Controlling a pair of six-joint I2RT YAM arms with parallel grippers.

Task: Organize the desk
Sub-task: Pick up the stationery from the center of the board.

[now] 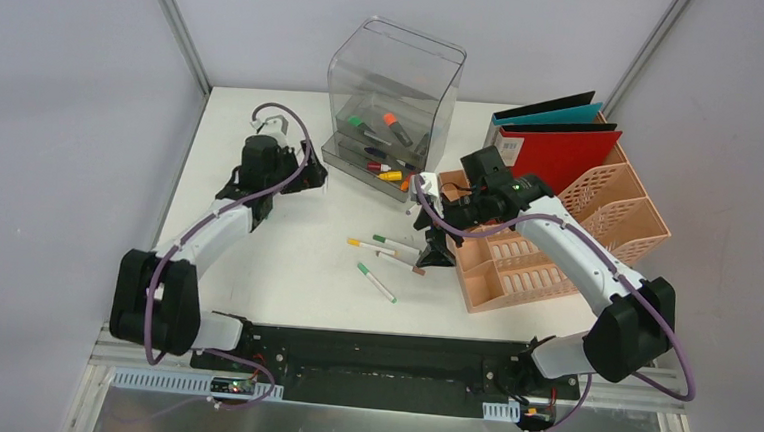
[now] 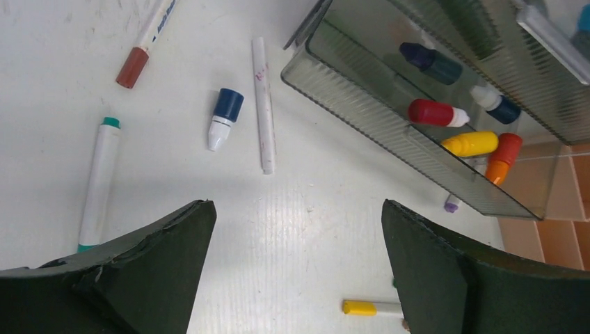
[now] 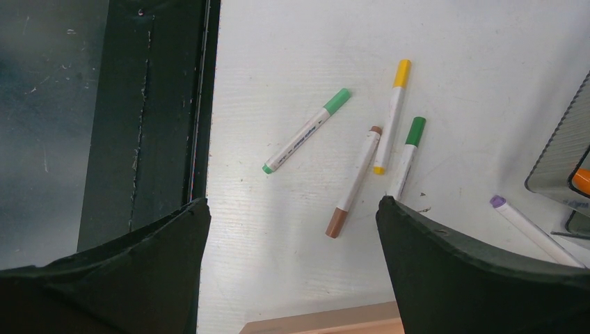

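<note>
Left gripper (image 2: 296, 205) gaping wide and empty, just left of the drawer box (image 1: 397, 77). Right gripper (image 3: 292, 202) equally wide, gripping nothing, in front of the box over loose markers (image 3: 356, 179). Desk (image 1: 284, 270) spread flat beneath the box and out in front of it, markers on its white top.

The tabletop (image 1: 284, 270) was smooth and white, with a faint sheen and fine scuffs; its front edge (image 3: 153, 104) looked like scratched, matt black metal. The drawer box (image 1: 397, 67) was clear smoky-grey plastic, glossy, with a finely ribbed drawer front (image 2: 389, 132). The file rack (image 1: 629, 211) was matt peach plastic. The markers (image 3: 306, 132) had smooth plastic barrels. The left claw (image 2: 296, 209) and right claw (image 3: 292, 202) had matt black, rough-edged fingers (image 2: 139, 278).
</note>
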